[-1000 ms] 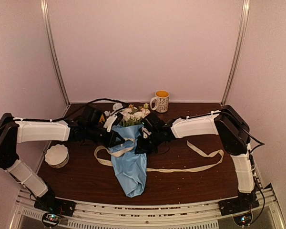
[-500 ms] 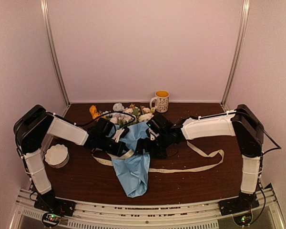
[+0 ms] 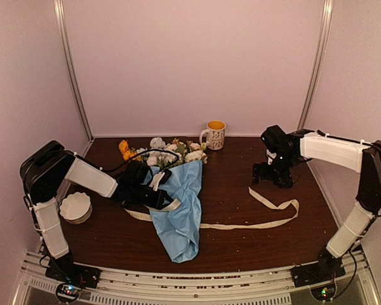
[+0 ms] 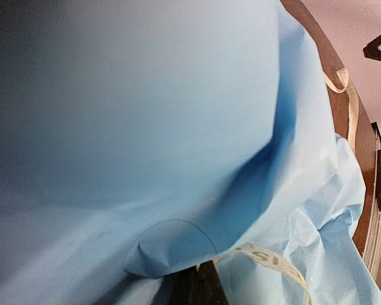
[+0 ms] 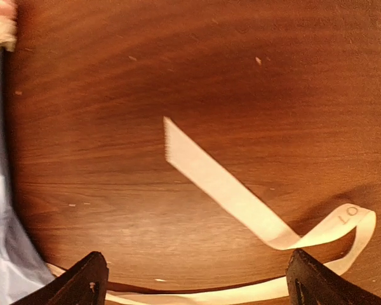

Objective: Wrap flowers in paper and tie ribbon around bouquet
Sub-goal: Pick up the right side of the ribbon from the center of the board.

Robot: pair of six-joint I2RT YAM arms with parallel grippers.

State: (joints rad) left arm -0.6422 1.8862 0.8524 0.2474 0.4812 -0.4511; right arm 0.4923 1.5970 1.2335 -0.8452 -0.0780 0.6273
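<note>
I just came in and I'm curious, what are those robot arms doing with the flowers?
They're making a bouquet. The flowers already sit wrapped in blue paper on the table. The left gripper is shut against the paper's side. The right gripper hangs open over the ribbon's loose end. The ribbon isn't tied yet.

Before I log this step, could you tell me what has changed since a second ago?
The right pincer opened, let go of the bouquet and drew back to the right, over the ribbon. The left pincer stays shut at the bouquet; mug and bowl unmoved.
</note>
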